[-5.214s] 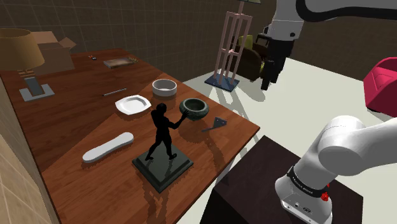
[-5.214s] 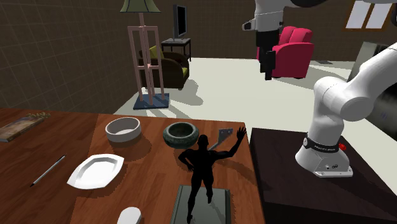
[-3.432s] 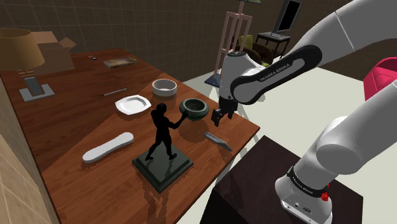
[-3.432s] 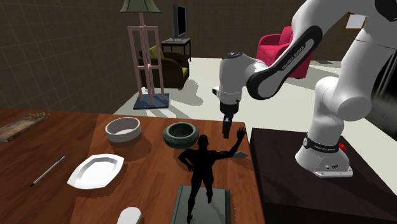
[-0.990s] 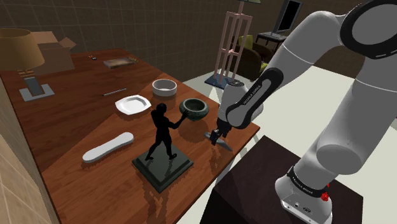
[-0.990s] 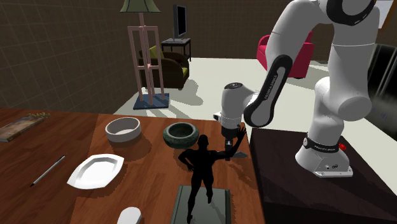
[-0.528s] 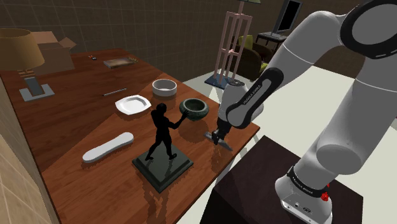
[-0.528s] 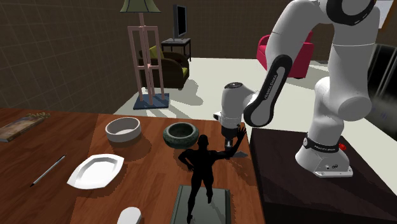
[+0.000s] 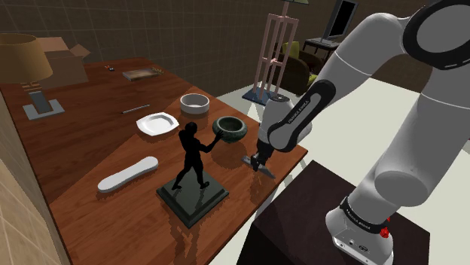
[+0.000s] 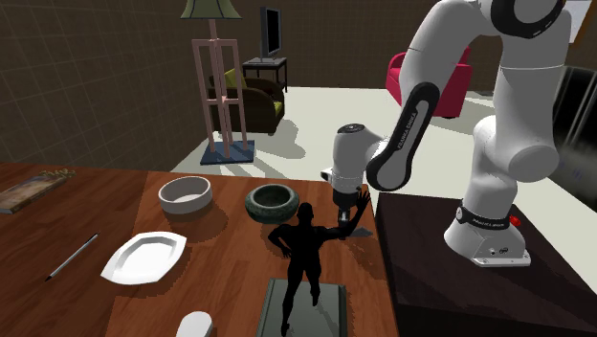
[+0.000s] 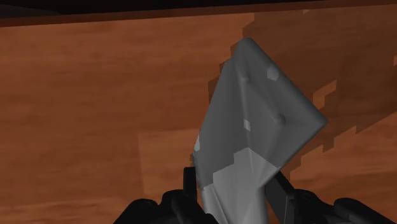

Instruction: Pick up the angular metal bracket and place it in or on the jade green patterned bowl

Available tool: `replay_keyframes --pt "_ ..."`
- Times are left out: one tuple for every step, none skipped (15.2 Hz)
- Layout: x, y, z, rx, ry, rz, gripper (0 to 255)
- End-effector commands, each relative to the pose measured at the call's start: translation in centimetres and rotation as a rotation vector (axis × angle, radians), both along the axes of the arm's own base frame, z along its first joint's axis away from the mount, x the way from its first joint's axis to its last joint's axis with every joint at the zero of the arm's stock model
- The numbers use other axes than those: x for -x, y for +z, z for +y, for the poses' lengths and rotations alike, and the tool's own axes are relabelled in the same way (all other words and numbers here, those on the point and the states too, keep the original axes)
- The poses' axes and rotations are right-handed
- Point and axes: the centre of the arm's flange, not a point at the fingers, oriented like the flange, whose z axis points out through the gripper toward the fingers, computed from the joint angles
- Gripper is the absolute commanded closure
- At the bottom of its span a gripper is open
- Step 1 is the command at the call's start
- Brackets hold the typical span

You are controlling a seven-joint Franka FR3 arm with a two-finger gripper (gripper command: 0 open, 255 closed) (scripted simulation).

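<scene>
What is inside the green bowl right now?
Nothing visible: the green bowl shows a dark, bare hollow, though its near wall hides part of the inside. The bracket is clasped by the pincer.

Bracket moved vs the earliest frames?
Yes: the bracket, in the gripper, is now farther from the green bowl and nearer the table edge in the shoulder view.

A black figurine (image 9: pixel 193 154) on a dark base stands near the gripper (image 9: pixel 257 162). Farther off sit a white plate (image 9: pixel 157 123), a white bowl (image 9: pixel 195 103) and a long white slab (image 9: pixel 128 174). A lamp (image 9: pixel 22 60) stands well apart, across the wooden table (image 9: pixel 83 147).
</scene>
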Motion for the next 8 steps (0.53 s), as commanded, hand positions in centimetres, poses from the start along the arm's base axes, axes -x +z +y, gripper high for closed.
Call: replay_keyframes --pt "0.1 0.4 0.2 -0.001 0.005 0.002 255" --pt "0.1 0.9 0.2 -0.001 0.005 0.002 255" --pt "0.1 1.4 0.2 -0.001 0.005 0.002 255" --pt "0.1 2.0 0.2 -0.001 0.005 0.002 255" --pt "0.1 2.5 0.2 -0.001 0.005 0.002 255" --pt "0.1 3.0 0.2 -0.001 0.005 0.002 255" --pt "0.1 3.5 0.2 -0.001 0.005 0.002 255" --pt "0.1 4.1 0.2 -0.001 0.005 0.002 255"
